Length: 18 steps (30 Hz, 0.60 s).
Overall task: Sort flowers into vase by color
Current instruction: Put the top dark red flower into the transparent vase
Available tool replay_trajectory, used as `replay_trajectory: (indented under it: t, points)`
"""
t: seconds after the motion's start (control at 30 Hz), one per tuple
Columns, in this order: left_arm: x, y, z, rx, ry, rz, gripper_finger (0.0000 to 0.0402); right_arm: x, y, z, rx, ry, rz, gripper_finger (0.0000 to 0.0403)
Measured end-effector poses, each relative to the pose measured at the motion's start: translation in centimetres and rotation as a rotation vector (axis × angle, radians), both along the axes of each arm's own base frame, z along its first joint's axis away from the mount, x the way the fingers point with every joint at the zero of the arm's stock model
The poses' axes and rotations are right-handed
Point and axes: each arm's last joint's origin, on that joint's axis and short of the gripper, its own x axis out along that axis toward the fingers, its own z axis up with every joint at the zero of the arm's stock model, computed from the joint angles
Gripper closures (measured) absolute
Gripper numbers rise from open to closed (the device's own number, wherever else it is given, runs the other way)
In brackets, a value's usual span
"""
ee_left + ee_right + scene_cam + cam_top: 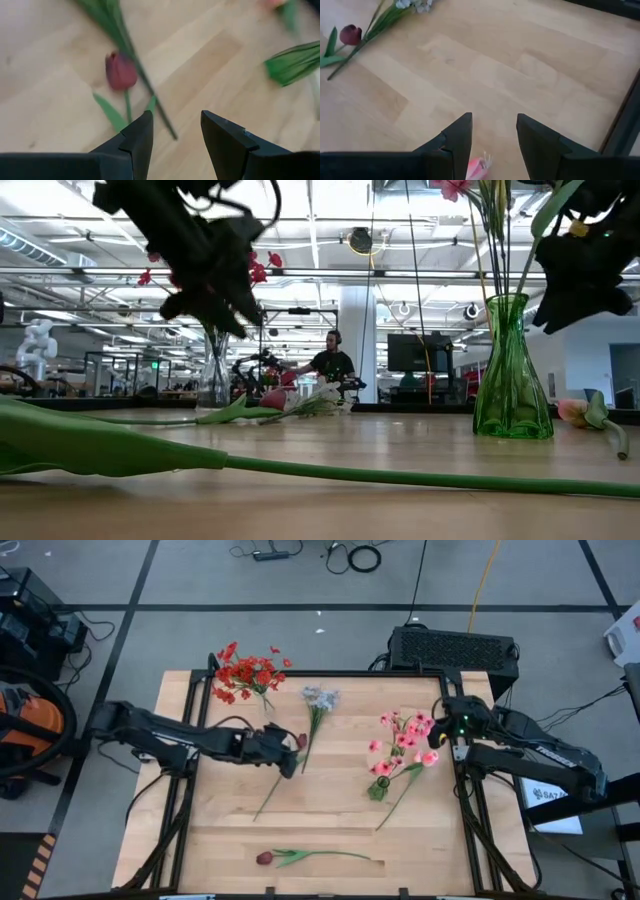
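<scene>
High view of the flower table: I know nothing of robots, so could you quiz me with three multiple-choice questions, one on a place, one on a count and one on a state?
1. Where is the pale grey-blue flower bunch?
A. Lying on the wooden table, between the bright red flower cluster and the pink blossoms
B. Standing in a vase
C. Held in a gripper

2. How many dark red tulips lie on the table?
A. One
B. Two
C. Four

3. How is the left gripper?
A. Shut on a stem
B. Open and empty
C. Out of sight

Answers:
1 A: the bunch lies flat between those two.
2 B: one tulip lies by the left gripper and another near the table's front edge.
3 B: its wrist view shows a gap between the fingers, with a tulip beyond them.

The right gripper waits open by the pink blossoms.
</scene>
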Motion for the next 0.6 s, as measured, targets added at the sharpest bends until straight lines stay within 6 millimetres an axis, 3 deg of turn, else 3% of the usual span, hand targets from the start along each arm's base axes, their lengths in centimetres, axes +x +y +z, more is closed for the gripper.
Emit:
replay_trajectory:
  t: [0.4,0.6]
  points:
    - [2.0,-0.1,-7.0,-0.129,0.291,0.061,0.0231,0.2,0.0,0.2,-0.024,-0.007,0.073,0.0255]
    - [3.2,-0.1,-8.3,-0.089,0.451,0.081,0.0253,0.3,0.0,0.2,-0.027,-0.017,0.104,0.0255]
